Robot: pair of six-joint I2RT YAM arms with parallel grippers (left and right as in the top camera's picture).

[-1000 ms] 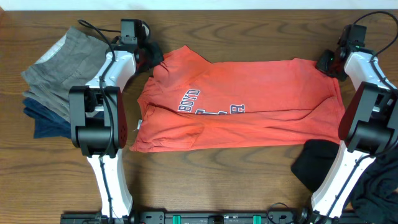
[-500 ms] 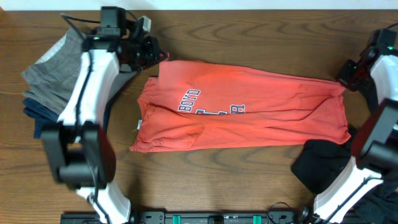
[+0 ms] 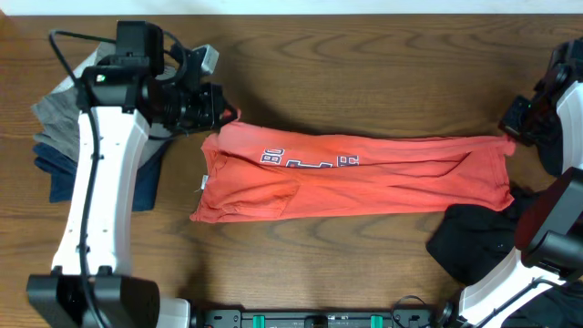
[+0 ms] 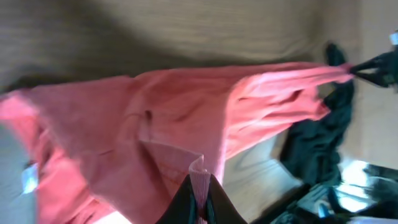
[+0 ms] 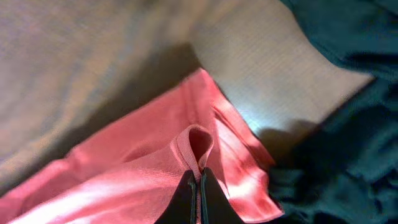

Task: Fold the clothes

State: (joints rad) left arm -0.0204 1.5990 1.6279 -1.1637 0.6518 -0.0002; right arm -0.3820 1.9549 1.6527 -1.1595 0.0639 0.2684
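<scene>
Across the middle of the bench (image 3: 364, 64) the coral-red T-shirt (image 3: 364, 178) lies as a long band running from 9 o'clock to 3 o'clock; its upper edge is pulled straight between the two arms, and its lower edge rests on the wood. At the shirt's 10 o'clock corner the left gripper (image 3: 223, 114) is clamped on a pinch of red cloth; the left wrist view shows a fold of fabric caught between the closed fingers (image 4: 200, 205), with the rest of the shirt stretching away toward the far arm. At the shirt's 2 o'clock corner the right gripper (image 3: 510, 128) is likewise clamped on the cloth; in the right wrist view a small loop of red fabric stands up just above the shut fingers (image 5: 199, 193). The navy-and-white lettering (image 3: 310, 162) shows just below the upper edge, partly hidden by the fold. A black garment (image 3: 469, 241) lies crumpled at 4 o'clock, touching the shirt's lower right corner. At 9 o'clock, well apart from the shirt, a grey garment (image 3: 56, 109) sits stacked on a navy garment (image 3: 55, 180), partly behind the left arm.
</scene>
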